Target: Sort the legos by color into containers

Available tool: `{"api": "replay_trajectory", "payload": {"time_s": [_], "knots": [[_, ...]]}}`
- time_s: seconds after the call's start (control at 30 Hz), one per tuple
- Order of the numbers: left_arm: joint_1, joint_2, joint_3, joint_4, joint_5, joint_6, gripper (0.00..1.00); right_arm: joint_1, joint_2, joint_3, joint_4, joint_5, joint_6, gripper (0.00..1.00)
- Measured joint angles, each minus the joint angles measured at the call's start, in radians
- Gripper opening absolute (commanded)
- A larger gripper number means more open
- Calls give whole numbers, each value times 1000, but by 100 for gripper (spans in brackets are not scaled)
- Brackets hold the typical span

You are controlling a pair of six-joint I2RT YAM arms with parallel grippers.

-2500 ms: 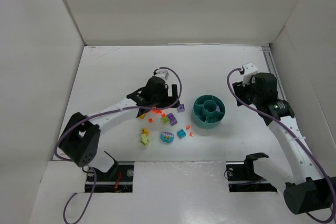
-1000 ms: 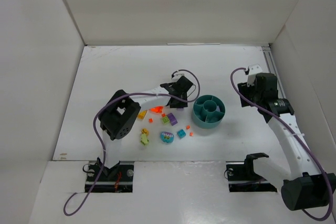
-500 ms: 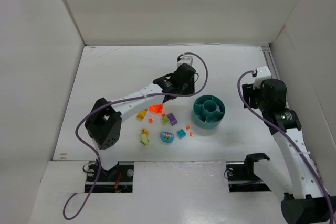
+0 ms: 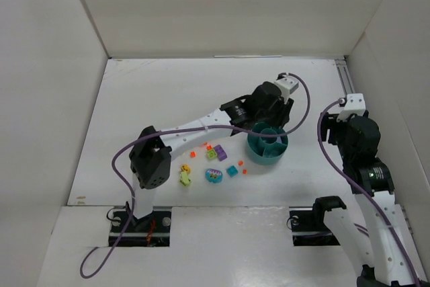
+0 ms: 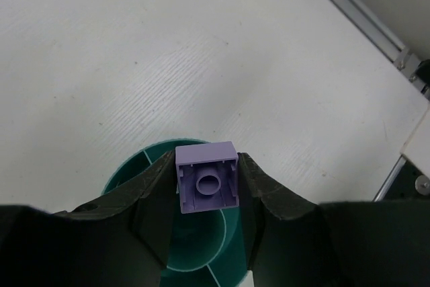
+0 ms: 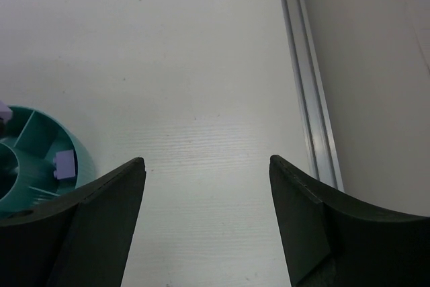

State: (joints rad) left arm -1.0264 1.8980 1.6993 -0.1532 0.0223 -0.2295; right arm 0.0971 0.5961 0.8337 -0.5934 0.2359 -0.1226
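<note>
Above the round teal dish (image 4: pixel 258 154), a purple brick (image 5: pixel 207 183) is gripped by its sides in the partly closed left end effector (image 5: pixel 207 165). Its hollow underside is turned toward the wrist camera; being near square, no long axis can be told. Other legos (image 4: pixel 213 159) are scattered on the white desk (image 4: pixel 168 92), enclosed by white walls (image 4: pixel 222 5). The left arm is stretched diagonally rightward; the right end effector (image 6: pixel 206 166) is held wide open, empty.

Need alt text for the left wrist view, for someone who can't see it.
The left pincer grips a purple lego, underside toward the camera, over the round teal dish. White table lies beyond.
</note>
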Motion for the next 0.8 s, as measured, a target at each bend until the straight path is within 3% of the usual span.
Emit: {"api": "replay_trajectory", "payload": {"time_s": [0.23,0.57,0.8], "knots": [[-16,132,71,-64,34,68,33,0,1,-1,3,21,6,79],[-23,169,86,-92,76,168,35,0,22,-17,4,27,8,79],[-23,182,86,-94,89,208,47,0,27,-17,4,27,8,79]]}}
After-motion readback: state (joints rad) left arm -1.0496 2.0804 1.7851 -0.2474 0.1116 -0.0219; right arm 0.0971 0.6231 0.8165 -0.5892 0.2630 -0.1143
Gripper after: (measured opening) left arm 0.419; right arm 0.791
